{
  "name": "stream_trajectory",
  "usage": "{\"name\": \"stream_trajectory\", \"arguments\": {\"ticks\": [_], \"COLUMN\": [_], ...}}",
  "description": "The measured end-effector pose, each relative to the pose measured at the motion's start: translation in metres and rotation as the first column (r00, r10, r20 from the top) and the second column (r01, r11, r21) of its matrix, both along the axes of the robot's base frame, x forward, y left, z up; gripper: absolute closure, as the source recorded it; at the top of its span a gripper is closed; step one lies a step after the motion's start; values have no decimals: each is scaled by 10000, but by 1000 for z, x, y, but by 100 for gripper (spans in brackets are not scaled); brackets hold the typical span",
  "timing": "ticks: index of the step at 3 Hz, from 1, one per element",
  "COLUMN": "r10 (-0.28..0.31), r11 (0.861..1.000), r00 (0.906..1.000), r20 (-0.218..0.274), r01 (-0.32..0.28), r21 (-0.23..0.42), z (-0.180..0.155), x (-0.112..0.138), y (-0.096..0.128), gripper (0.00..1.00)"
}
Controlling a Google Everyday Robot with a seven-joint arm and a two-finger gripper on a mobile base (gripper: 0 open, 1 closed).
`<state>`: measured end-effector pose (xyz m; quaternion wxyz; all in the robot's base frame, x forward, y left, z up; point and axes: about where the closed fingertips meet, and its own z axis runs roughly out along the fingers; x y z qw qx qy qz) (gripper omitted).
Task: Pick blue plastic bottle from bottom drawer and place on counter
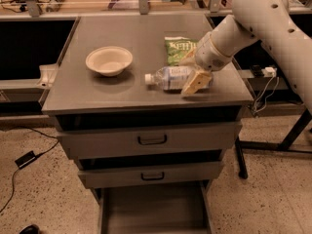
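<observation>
Tan hand (191,73) over grey counter (122,94), beside green chip bag (179,48).

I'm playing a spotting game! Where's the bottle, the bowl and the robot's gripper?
bottle (168,77), camera view, the middle of its label.
bowl (108,60), camera view, its bare inside.
gripper (192,72), camera view, its tip, at the bottle's bottom end.
</observation>
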<state>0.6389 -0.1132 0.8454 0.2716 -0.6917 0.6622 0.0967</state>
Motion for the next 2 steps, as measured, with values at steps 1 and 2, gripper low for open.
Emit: {"name": "stream_trajectory", "arguments": {"ticks": [1,2], "r10": [1,1], "r11": [10000,10000], "r00": [10000,10000], "r20": [0,0], "r01": [-1,-1], "r21": [0,0], "z": [0,0], "x": [0,0], "y": [0,0], "gripper": [0,0]}}
